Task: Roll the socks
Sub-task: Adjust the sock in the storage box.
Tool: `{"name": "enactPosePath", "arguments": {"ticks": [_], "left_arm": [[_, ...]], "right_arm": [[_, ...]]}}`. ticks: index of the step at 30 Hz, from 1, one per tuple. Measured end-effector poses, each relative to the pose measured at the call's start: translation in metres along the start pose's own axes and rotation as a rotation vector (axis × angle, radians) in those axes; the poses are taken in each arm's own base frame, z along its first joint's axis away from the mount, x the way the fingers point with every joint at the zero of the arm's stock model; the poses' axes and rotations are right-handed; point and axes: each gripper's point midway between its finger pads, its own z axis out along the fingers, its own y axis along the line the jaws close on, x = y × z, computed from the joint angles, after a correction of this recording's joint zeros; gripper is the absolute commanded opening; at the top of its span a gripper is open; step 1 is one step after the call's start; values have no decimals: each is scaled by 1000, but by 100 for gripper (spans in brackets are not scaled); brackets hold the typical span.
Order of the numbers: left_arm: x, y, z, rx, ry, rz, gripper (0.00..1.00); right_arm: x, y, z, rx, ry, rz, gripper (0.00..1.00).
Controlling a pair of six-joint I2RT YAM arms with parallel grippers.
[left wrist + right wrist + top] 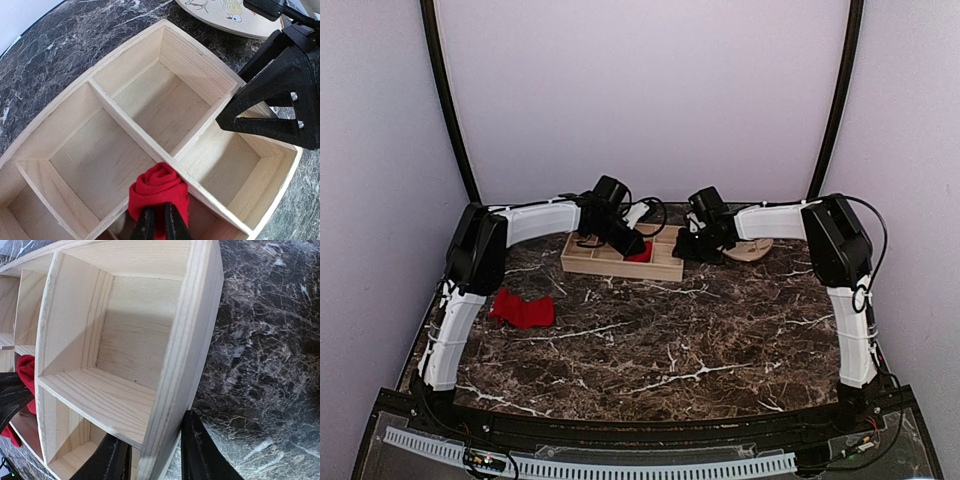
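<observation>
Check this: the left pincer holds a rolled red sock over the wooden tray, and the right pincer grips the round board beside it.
One thing is wrong: the right pincer grips the wooden tray by its end wall, not the round board; the right wrist view shows it. The left pincer does hold the rolled red sock over the tray.

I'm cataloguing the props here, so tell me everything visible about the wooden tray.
The wooden tray is pale, unfinished-looking wood with visible grain, a shallow rectangular box split by thin partitions into several compartments, most visibly empty. It sits flat on the far side of the marble table. The right tool straddles its end wall; the left tool holds a rolled red sock at a near compartment's divider.
</observation>
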Motion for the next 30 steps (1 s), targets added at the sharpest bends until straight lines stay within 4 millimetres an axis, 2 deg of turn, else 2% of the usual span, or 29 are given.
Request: {"name": "enactPosePath", "arguments": {"ticks": [13,21,30], "left_arm": [[10,-16,13,11,40,15,9],[12,-16,15,-1,41,20,22],[4,-16,2,-41,31,30,31]], "right_arm": [[3,-4,-5,12,-2,6,29],[5,-3,-5,11,3,3,38],[13,-1,-4,12,28,-13,46]]}}
